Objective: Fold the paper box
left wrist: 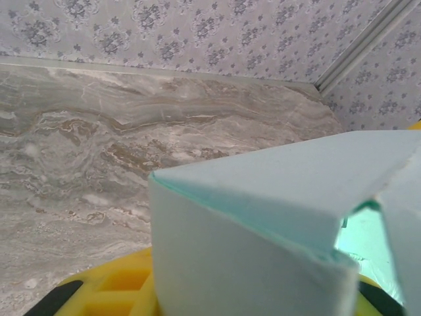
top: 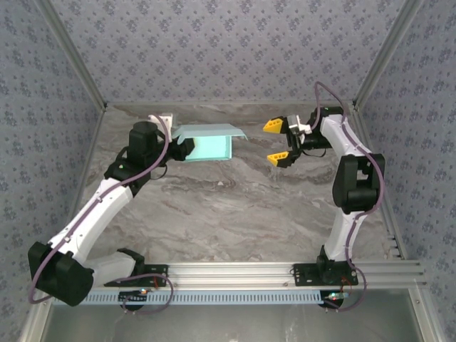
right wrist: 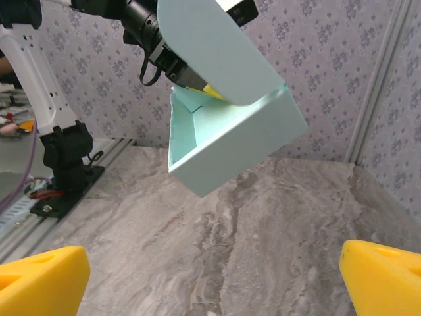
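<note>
Grey marbled table top (top: 228,206) lies under both my arms, and walls with a flowered blue-grey wallpaper (top: 228,43) close it on three sides. My left gripper (top: 187,148) is over the far left part of the table, and its jaws pinch one side wall of the paper box (top: 211,147). The box is half formed: an open tray of pale aqua card, with one broad flap (top: 208,130) standing out over it. It hangs in the air above the table, tilted, and its open side faces up. In my left wrist view the card wall sits directly over a yellow finger (left wrist: 112,293) of this gripper. My right gripper (top: 281,142) is just to the right of the box, apart from it, and it points toward the box. Its jaws are spread wide, and the two yellow fingertips (right wrist: 43,280) stand far from each other, low in my right wrist view.
</note>
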{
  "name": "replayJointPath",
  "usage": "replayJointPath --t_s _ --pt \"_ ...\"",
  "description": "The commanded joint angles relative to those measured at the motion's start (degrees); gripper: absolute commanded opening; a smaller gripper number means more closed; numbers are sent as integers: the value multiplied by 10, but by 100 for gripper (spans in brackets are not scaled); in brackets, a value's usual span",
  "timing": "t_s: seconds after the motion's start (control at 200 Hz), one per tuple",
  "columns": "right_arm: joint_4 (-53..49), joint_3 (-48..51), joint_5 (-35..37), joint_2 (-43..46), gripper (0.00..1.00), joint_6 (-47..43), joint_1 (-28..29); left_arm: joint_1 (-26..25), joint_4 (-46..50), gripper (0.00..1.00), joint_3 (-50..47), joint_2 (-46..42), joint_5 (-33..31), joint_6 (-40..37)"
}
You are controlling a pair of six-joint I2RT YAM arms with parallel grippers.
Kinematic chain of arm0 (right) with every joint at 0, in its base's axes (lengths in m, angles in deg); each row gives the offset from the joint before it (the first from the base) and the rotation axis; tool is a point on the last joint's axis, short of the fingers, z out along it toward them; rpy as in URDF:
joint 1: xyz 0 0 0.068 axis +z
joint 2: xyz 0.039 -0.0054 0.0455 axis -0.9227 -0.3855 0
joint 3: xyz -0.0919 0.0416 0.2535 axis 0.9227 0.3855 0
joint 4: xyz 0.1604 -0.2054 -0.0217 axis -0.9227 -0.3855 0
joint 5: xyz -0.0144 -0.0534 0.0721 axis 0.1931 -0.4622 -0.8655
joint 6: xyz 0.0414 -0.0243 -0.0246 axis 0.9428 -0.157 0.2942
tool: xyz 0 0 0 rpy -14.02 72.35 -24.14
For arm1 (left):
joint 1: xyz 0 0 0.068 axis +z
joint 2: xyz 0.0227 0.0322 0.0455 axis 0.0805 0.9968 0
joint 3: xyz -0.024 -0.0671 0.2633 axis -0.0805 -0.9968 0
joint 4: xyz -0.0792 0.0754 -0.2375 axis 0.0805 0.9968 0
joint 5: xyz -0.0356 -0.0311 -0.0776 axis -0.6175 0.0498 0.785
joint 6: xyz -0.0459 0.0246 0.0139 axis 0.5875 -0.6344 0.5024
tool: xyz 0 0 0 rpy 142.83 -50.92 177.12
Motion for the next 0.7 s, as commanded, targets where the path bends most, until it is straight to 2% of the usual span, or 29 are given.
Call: replayJointPath --t_s 0.0,0.16,0.28,0.355,0.44,0.605,0.7 --pt "69 -18 -78 22 100 -371 -2 2 2 29 -2 -10 -8 -14" --pt "147 -23 -79 34 100 -371 16 1 1 29 -11 -14 -5 -14" --pt "98 -58 -79 17 100 -371 40 1 -5 29 -19 -14 2 -10" --pt "106 -63 -76 2 100 -371 49 1 -8 29 -22 -15 6 -9" --pt "139 -70 -62 -6 100 -372 51 2 -6 29 -20 -15 11 -9" --pt "235 -54 -78 22 100 -372 59 1 -1 29 -20 -16 15 -8" --pt "298 -46 0 53 100 -372 70 1 -5 29 -24 -18 15 -4"
